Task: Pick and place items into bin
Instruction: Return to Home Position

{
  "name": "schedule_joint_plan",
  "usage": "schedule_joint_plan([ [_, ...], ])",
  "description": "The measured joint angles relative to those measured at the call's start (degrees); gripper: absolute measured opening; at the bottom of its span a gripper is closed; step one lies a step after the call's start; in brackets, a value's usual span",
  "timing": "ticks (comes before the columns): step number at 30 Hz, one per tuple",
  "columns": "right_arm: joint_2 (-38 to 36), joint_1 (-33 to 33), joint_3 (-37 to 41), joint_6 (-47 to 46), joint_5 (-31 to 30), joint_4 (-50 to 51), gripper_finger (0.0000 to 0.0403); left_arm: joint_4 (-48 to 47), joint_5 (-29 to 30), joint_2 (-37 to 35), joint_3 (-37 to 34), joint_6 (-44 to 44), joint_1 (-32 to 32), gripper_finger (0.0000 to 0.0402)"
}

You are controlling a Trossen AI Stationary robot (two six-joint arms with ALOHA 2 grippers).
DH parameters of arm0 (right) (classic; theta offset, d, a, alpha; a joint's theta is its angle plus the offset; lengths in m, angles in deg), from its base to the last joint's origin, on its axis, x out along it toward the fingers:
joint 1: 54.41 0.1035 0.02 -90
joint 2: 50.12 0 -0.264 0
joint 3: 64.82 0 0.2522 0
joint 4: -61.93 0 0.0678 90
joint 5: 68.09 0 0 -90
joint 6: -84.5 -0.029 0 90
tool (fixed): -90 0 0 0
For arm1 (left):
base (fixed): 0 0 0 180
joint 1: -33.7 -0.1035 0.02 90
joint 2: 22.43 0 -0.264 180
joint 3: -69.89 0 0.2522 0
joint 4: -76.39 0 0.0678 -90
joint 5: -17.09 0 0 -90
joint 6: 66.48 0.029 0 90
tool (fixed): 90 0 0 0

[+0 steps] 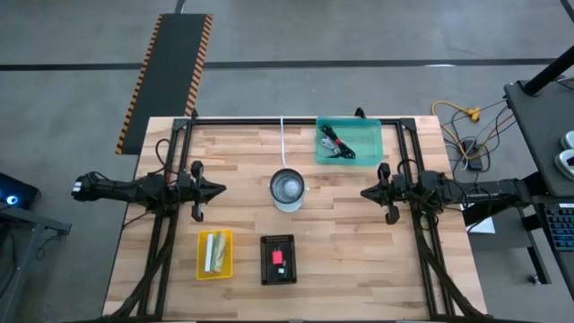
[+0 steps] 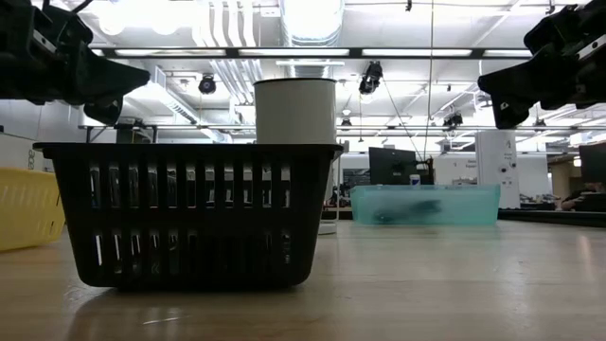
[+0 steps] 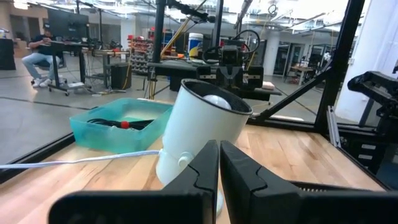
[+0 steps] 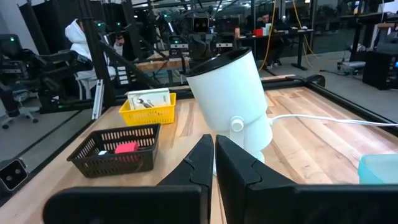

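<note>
Black coiled cables with a red bit (image 1: pixel 334 144) lie in the teal bin (image 1: pixel 369 130) at the table's far right; the left wrist view shows them too (image 3: pixel 118 123). A white packet and a greenish one lie in a yellow tray (image 1: pixel 202 269). A pink cube (image 4: pixel 126 148) sits in the black basket (image 1: pixel 265 269) at the near middle. My left gripper (image 1: pixel 218 190) hovers shut, left of the white round lamp (image 1: pixel 288 190). My right gripper (image 1: pixel 365 192) hovers shut to the lamp's right. Both point at the lamp and touch nothing.
The white lamp (image 3: pixel 205 124) stands at the table's centre with a white cord (image 1: pixel 282 135) running to the far edge. In the low view the black basket (image 2: pixel 189 213) stands nearest. Black frame rails (image 1: pixel 160 242) run along both sides. People sit in the room beyond.
</note>
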Motion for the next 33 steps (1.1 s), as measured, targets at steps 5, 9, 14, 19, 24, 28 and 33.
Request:
schedule_joint_plan([
  [5, 0.0, 0.0, 0.0, 0.0, 0.0, 0.0, 0.0008, 0.4, 0.0, -0.1, 0.0, 0.0, 0.0, 0.0],
  [9, 0.0, 0.0, 0.0, 0.0, 0.0, 0.0, 0.0008, 0.7, -0.1, 0.0, 0.0, 0.0, 0.0, 0.0],
  [14, 0.0, 0.0, 0.0, 0.0, 0.0, 0.0, 0.0008, 0.7, -0.2, -0.1, 0.0, 0.0, 0.0, 0.0],
  [19, 0.0, 0.0, 0.0, 0.0, 0.0, 0.0, 0.0008, 0.8, -0.2, 0.0, 0.0, 0.0, 0.0, 0.0],
  [24, 0.0, 0.0, 0.0, 0.0, 0.0, 0.0, 0.0008, 0.8, -0.3, 0.0, 0.0, 0.0, 0.0, 0.0],
  [28, 0.0, 0.0, 0.0, 0.0, 0.0, 0.0, 0.0008, 0.8, -0.3, -0.1, 0.0, 0.0, 0.0, 0.0],
  [33, 0.0, 0.0, 0.0, 0.0, 0.0, 0.0, 0.0009, 0.8, -0.3, -0.1, 0.0, 0.0, 0.0, 0.0],
])
